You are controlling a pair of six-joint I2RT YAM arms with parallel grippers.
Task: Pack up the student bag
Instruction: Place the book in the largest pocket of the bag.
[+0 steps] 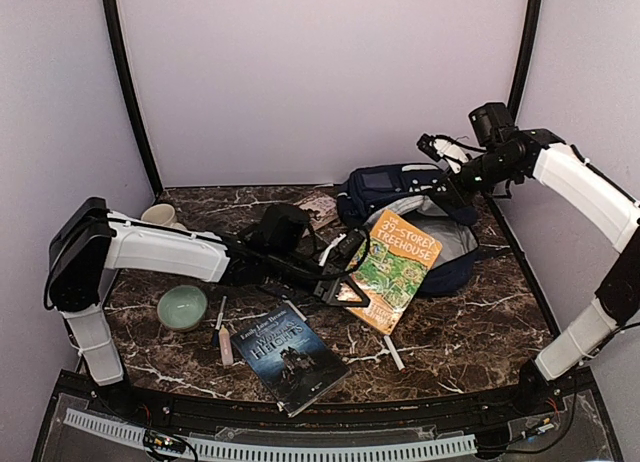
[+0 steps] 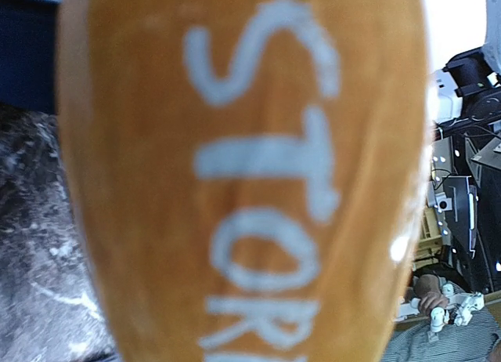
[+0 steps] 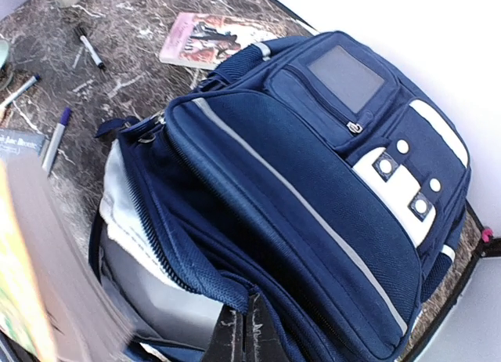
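The student bag [image 1: 400, 187] lies open at the back right. The orange Treehouse book [image 1: 395, 267] leans across the near-left side of its mouth and the right fingers [image 3: 258, 334] pinch the rim, so only the grey-lined right part is free. The table [image 1: 480, 322] is bare at front right. A green bowl [image 1: 182, 307], a marker [image 1: 225, 344] and a dark Wuthering Heights book [image 1: 290, 357] crowd the front left.

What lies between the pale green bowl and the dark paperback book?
In the top view, a slim pen and a pale stubby marker lie between the pale green round bowl and the dark-covered paperback book.
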